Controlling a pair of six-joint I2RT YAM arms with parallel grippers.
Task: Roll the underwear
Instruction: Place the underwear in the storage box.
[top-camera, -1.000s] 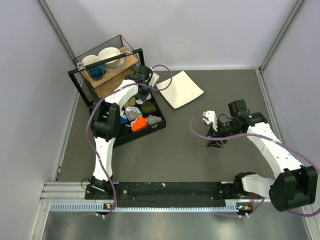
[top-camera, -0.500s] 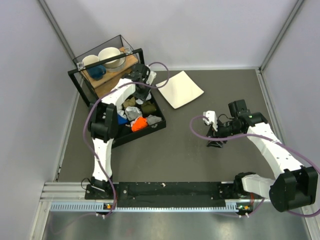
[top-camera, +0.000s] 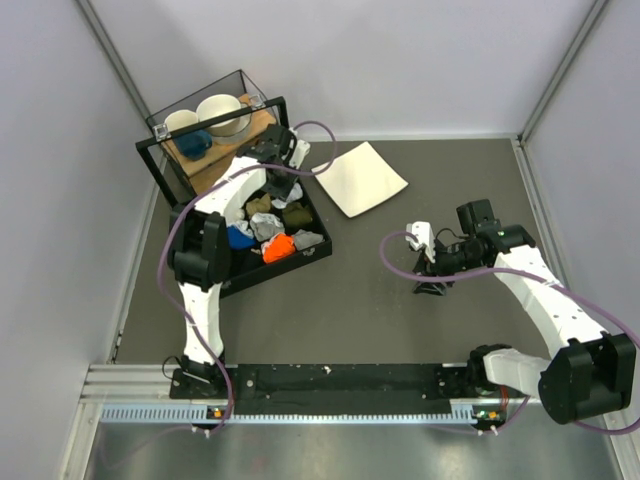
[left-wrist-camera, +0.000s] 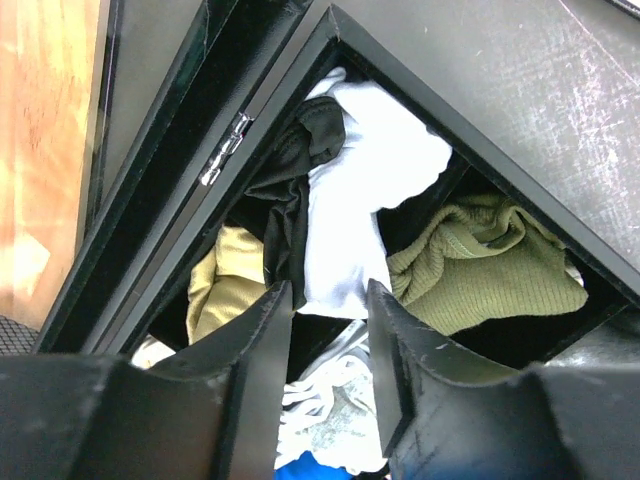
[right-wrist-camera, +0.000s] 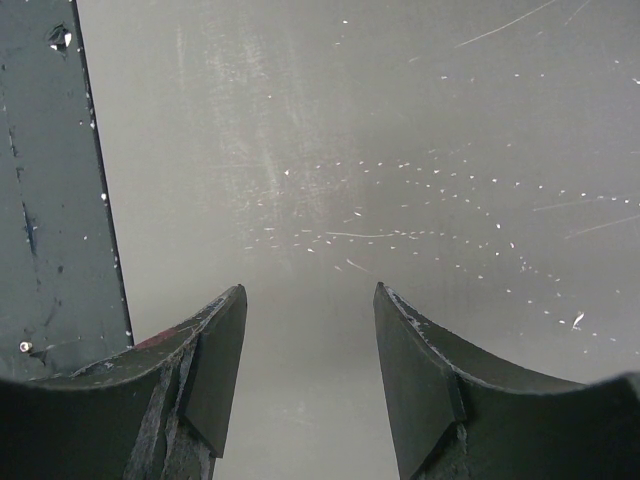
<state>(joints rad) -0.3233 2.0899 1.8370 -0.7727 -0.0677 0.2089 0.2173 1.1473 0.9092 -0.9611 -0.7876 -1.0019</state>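
The underwear (left-wrist-camera: 352, 195) is a plain white soft garment bunched in a back compartment of the black bin (left-wrist-camera: 190, 215), next to a black garment (left-wrist-camera: 300, 150). My left gripper (left-wrist-camera: 327, 285) is open and hangs just above the underwear's lower edge, without holding it. In the top view the left gripper (top-camera: 282, 178) is over the bin's far end and hides part of the underwear. My right gripper (right-wrist-camera: 310, 290) is open and empty, pointing down at bare table, far right of the bin in the top view (top-camera: 432, 283).
The bin (top-camera: 290, 268) holds olive (left-wrist-camera: 480, 270), tan (left-wrist-camera: 225, 280), grey (top-camera: 266, 226), orange (top-camera: 279, 247) and blue (top-camera: 240, 238) cloth bundles. A white square plate (top-camera: 360, 178) lies right of it. A shelf with bowls (top-camera: 222, 113) and a blue cup (top-camera: 195, 142) stands behind.
My left arm has swung a little to the left and back, and its gripper now sits over the bin's far end. The right arm has not moved.
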